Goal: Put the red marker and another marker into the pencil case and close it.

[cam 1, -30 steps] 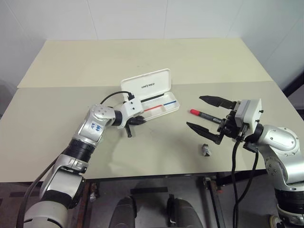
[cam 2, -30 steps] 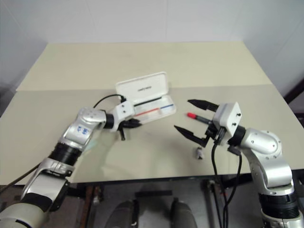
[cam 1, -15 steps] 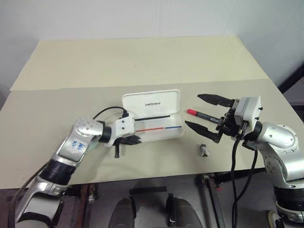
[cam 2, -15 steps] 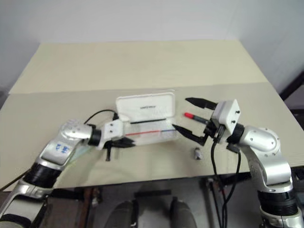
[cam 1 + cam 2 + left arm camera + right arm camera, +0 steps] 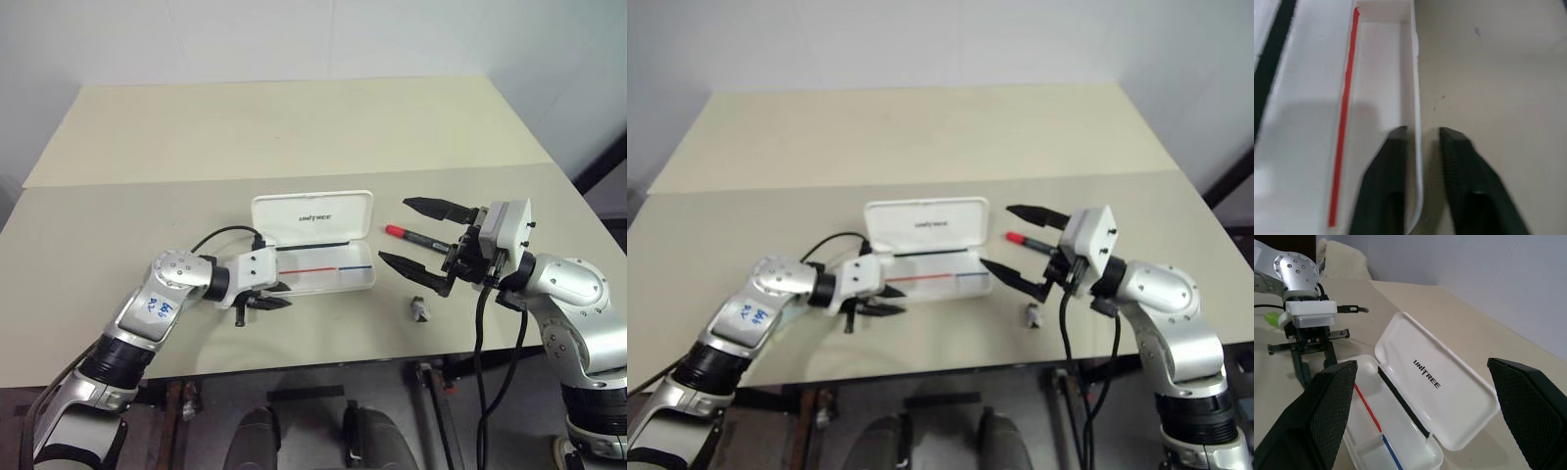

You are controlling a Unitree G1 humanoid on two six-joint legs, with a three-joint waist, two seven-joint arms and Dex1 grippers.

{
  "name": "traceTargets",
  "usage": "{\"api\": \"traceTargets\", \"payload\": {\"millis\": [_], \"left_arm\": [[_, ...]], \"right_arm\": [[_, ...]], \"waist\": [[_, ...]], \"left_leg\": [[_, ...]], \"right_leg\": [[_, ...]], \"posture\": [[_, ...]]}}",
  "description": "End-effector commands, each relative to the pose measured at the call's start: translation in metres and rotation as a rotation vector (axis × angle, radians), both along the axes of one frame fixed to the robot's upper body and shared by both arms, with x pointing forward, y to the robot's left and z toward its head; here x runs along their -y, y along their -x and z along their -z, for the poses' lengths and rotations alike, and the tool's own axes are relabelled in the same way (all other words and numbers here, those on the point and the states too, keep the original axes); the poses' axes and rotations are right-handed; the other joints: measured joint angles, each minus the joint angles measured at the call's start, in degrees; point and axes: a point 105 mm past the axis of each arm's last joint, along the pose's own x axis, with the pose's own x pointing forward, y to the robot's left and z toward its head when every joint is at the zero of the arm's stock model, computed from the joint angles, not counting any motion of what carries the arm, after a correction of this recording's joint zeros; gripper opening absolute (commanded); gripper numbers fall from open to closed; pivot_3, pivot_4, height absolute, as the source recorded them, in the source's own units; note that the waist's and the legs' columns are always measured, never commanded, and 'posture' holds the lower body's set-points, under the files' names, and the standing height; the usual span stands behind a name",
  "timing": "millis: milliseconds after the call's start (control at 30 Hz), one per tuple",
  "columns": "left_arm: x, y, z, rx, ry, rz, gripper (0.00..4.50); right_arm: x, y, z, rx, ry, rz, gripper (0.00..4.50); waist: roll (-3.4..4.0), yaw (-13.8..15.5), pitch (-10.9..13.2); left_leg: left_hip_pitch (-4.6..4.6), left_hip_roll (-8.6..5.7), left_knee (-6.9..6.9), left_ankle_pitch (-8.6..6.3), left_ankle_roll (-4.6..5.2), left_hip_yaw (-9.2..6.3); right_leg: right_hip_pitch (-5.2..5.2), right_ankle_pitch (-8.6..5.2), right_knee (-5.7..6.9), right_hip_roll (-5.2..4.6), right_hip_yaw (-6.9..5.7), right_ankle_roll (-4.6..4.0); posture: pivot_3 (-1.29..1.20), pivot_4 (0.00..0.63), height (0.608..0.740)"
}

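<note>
The pencil case (image 5: 333,282) is lying open near the front edge of the surface (image 5: 294,127), about midway between its left and right edges. Its lid is standing tilted back toward the far edge, so the tray with the red and blue stripes is facing up and ready to take things. Nothing is lying in the tray yet.

The red marker (image 5: 404,233) is resting flat on the surface just beside the case, on the side toward the right edge. The green marker (image 5: 1272,319) is lying on the opposite side, toward the left edge, beyond my left arm.

My left end effector (image 5: 277,296) is sitting at the case's left front corner. Its fingers (image 5: 1386,171) are parted a little and straddling the tray's front wall, one inside and one outside, with a sliver of gap, so I am judging it as released and not clamping. I am keeping it there, I think, to steady the case where I want it.

My right end effector (image 5: 394,230) is hanging spread wide above the red marker, carrying nothing, lined up for a descent onto the barrel. A small grey lump (image 5: 421,309) is sitting nearer the front edge, apart from both.
</note>
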Motion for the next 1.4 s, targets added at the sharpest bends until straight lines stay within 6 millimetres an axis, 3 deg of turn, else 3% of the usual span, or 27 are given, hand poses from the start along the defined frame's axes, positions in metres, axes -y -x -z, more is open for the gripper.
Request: {"api": "traceTargets", "payload": {"millis": [33,233,433,567,700,900,1067,1167,1400], "left_arm": [[0.006,0.003,0.004,-0.041,0.01,-0.002,2.54],[0.007,0.011,-0.008,-0.051,0.05,0.021,4.46],[0.0,0.016,-0.011,-0.038,0.093,0.026,4.46],[-0.001,0.019,-0.027,0.016,0.21,0.039,4.46],[-0.008,0.027,-0.053,0.036,0.346,0.057,4.46],[-0.019,0.036,-0.081,0.066,0.458,0.071,4.46],[-0.033,0.04,-0.089,0.103,0.456,0.053,4.46],[-0.053,0.037,-0.093,0.149,0.433,-0.015,4.46],[-0.08,0.037,-0.099,0.201,0.4,-0.12,4.46]], "right_arm": [[-0.003,0.005,-0.01,0.036,-0.013,-0.025,4.5],[-0.005,0.003,-0.009,0.031,-0.017,-0.033,4.5],[0.0,-0.001,-0.006,-0.003,-0.014,-0.037,4.5],[0.023,-0.012,0.003,-0.087,0.015,-0.005,4.5],[0.054,-0.036,0.014,-0.159,0.07,0.067,4.5],[0.073,-0.067,0.037,-0.255,0.144,0.119,4.5],[0.078,-0.087,0.061,-0.358,0.22,0.148,4.5],[0.083,-0.101,0.084,-0.444,0.286,0.214,4.5],[0.086,-0.122,0.102,-0.489,0.321,0.316,4.5]], "waist": [[-0.02,0.4,0.0],[-0.02,0.8,0.0],[-0.02,0.8,0.0],[-0.03,0.7,0.0],[-0.03,0.6,0.0],[-0.03,0.1,0.0],[-0.02,-0.7,0.0],[-0.03,-1.0,0.0],[-0.03,-2.2,0.0]], "left_leg": [[0.0,0.0,0.03,0.0,0.0,0.0],[-0.01,0.0,0.05,0.0,0.01,-0.02],[-0.02,0.01,-0.02,-0.02,0.0,-0.02],[-0.04,0.01,-0.03,-0.03,0.02,0.0],[-0.04,0.01,0.03,-0.04,0.04,0.01],[-0.03,0.0,0.0,-0.04,0.03,0.03],[-0.03,0.01,-0.04,-0.02,0.0,0.05],[-0.03,0.01,-0.05,-0.01,-0.02,0.06],[-0.03,0.0,-0.01,-0.02,-0.05,0.09]], "right_leg": [[0.0,0.01,0.0,0.0,0.0,0.01],[0.0,0.07,0.01,0.0,0.0,-0.01],[-0.04,0.03,0.0,0.0,0.0,-0.04],[-0.05,0.03,-0.02,0.0,0.0,-0.04],[-0.04,0.05,-0.02,-0.02,0.0,-0.03],[-0.05,0.06,-0.01,-0.02,0.0,-0.02],[-0.06,0.06,-0.03,0.0,0.0,0.01],[-0.08,0.04,-0.03,-0.01,0.01,0.01],[-0.06,0.06,-0.04,-0.02,0.05,0.03]], "posture": [[0.0,0.15,0.74],[0.0,0.15,0.74],[0.0,0.15,0.74],[0.0,0.15,0.74],[0.0,0.15,0.74],[0.0,0.15,0.74],[0.0,0.15,0.74],[0.0,0.15,0.74],[0.0,0.15,0.74]]}}
